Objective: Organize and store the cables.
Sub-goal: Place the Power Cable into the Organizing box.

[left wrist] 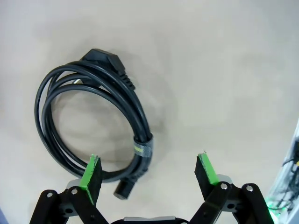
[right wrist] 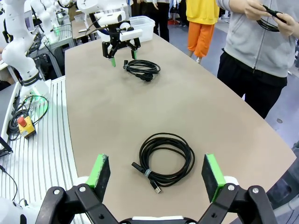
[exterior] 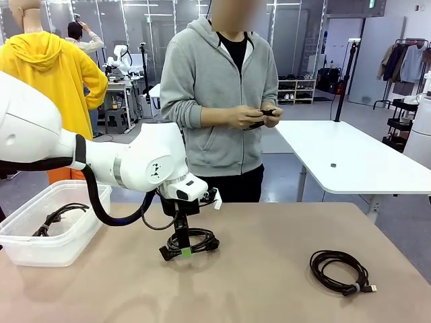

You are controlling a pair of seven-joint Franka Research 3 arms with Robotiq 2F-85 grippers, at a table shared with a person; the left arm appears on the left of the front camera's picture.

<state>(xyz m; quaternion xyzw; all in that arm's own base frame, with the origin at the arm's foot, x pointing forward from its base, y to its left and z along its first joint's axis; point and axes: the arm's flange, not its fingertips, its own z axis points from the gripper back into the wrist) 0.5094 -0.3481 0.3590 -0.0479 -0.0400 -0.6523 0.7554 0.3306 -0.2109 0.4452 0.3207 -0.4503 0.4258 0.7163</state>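
One cable, a black coil bound with a strap, lies on the table's middle. My left gripper hangs open just above its near edge. In the left wrist view the coil lies ahead and to the left of that gripper, its strapped part between the green pads. A second cable lies at the right front. It sits just ahead of my open right gripper as a coil. A third cable lies in the bin. The person's hands hold another cable.
A clear plastic bin stands at the table's left edge. The person stands at the far side, behind the middle. A white table stands beyond at the right. In the right wrist view a rack with cords and an emergency stop box lies beside the table.
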